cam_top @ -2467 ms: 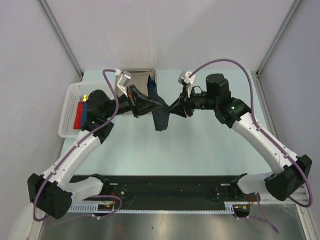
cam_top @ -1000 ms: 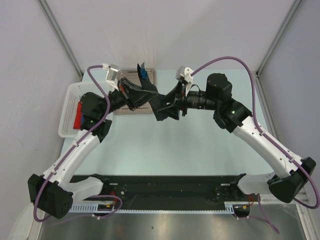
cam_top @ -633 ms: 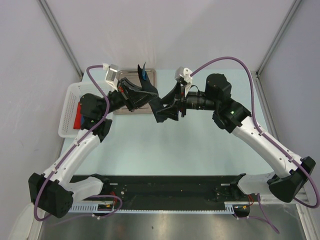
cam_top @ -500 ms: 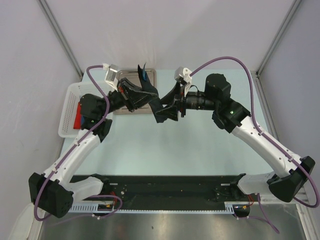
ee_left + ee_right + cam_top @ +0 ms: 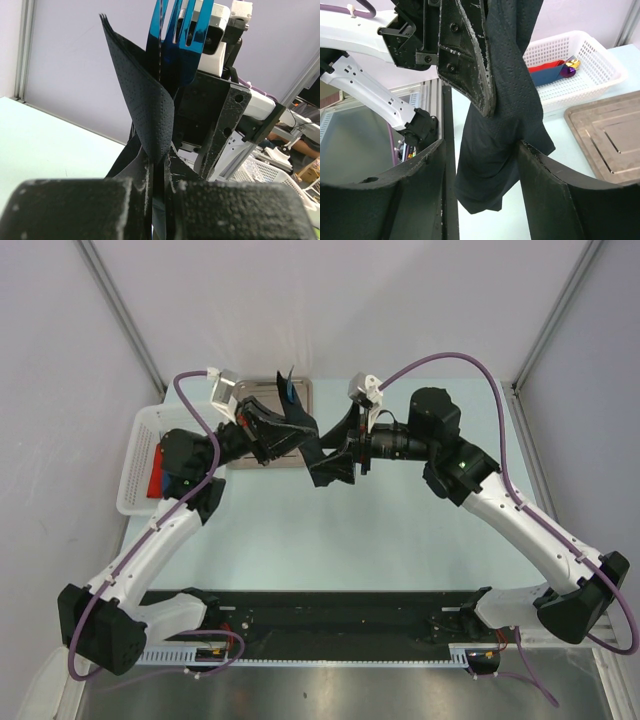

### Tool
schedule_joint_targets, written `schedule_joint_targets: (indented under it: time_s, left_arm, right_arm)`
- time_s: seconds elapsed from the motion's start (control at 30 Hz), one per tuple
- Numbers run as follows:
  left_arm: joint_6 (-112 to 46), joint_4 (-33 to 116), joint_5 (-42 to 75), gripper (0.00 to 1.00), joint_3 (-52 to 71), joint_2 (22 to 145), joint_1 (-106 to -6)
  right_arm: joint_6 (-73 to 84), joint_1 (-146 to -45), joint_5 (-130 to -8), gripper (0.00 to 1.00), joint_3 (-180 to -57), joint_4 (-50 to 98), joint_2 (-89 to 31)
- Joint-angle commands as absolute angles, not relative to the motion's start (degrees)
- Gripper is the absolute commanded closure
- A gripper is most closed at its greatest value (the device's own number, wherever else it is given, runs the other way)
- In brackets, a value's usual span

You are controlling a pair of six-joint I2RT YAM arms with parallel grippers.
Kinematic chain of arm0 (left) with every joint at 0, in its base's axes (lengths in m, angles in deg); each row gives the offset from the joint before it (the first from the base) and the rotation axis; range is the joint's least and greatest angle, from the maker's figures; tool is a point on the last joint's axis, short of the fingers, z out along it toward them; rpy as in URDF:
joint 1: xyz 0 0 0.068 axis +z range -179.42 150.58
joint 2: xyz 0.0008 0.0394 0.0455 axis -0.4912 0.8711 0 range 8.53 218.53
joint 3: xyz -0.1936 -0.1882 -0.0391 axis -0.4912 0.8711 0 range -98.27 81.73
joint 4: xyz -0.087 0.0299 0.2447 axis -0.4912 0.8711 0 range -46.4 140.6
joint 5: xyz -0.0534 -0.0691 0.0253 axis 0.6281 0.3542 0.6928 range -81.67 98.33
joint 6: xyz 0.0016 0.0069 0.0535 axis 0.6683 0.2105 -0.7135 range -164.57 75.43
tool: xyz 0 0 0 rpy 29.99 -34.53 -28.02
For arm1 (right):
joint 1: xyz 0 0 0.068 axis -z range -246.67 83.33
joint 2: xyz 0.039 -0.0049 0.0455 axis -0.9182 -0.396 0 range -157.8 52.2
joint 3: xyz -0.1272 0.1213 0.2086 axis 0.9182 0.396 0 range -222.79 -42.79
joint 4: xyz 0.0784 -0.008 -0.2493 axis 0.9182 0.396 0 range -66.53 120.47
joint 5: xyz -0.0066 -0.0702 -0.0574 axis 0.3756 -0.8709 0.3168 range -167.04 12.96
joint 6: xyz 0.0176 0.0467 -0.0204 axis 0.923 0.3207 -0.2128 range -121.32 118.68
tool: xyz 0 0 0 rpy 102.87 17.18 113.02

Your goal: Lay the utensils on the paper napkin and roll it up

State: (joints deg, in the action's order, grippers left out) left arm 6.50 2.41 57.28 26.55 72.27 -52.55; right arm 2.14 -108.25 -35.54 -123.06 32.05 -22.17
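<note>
paper napkin point(image 5: 502, 120): limp, tearable, I judge; pinch the hanging lower edge
left fingers point(image 5: 75, 210): clamped on it and the blue utensil point(image 5: 180, 40)
right fingers point(image 5: 395, 200): apart

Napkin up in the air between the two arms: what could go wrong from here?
The napkin hangs loose from the left pincer, so it could unroll or tear. The blue fork sticks out of its top and might slide free. The right pincer, open around the napkin's lower part, sits very near the left one; they could bump.
</note>
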Motion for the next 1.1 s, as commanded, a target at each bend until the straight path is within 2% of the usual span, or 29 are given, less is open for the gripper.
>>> schedule_joint_targets:
  time_s: [0.0, 0.13, 0.4, 0.53, 0.6, 0.7, 0.73, 0.83, 0.9, 0.93, 1.0, 1.03, 1.07]
  left_arm:
    - [9.0, -3.8, 59.0, 1.0, 24.5, 71.4, -54.6]
    - [8.7, -3.8, 58.9, 1.0, 24.6, 71.4, -54.7]
    - [9.4, -5.0, 58.7, 1.0, 23.6, 72.2, -55.1]
    - [9.3, -5.2, 58.4, 1.0, 23.7, 72.3, -55.2]
    - [9.0, -5.4, 57.9, 1.0, 23.7, 72.4, -55.1]
    - [9.0, -5.6, 56.8, 1.0, 23.6, 73.1, -55.1]
    - [8.9, -5.4, 56.4, 1.0, 23.5, 73.3, -55.0]
    - [8.1, -1.0, 54.1, 1.0, 23.2, 73.5, -54.2]
    - [7.9, 3.6, 53.4, 0.89, 23.0, 73.3, -52.7]
    - [7.7, 4.8, 53.4, 0.68, 23.2, 73.0, -52.1]
    - [6.2, 10.7, 53.2, 0.52, 23.5, 71.8, -50.1]
    - [5.7, 12.1, 53.6, 0.41, 23.7, 71.4, -48.7]
    - [4.1, 13.6, 53.9, 0.36, 24.0, 71.0, -48.1]
  right_arm:
    - [2.7, -108.8, -38.1, 0.36, -122.0, 31.4, -23.5]
    - [3.0, -108.6, -39.2, 0.41, -121.9, 31.6, -23.3]
    - [4.5, -109.2, -35.4, 0.41, -120.6, 30.8, -23.5]
    - [5.4, -109.2, -32.8, 0.6, -120.6, 30.0, -23.3]
    - [6.1, -109.3, -32.0, 0.66, -120.6, 29.6, -23.3]
    - [7.0, -109.6, -30.8, 0.84, -120.5, 29.0, -23.3]
    - [7.1, -109.9, -30.9, 0.97, -120.6, 28.9, -23.2]
    - [7.8, -110.1, -34.2, 1.0, -121.5, 29.3, -23.1]
    - [7.9, -110.0, -36.2, 1.0, -122.2, 29.4, -23.0]
    - [8.2, -109.6, -38.3, 1.0, -122.5, 29.4, -22.9]
    - [9.7, -109.0, -40.5, 1.0, -122.9, 29.2, -22.9]
    - [10.1, -108.5, -41.3, 1.0, -123.1, 28.7, -22.9]
    - [10.8, -108.2, -42.0, 1.0, -123.1, 28.6, -22.8]
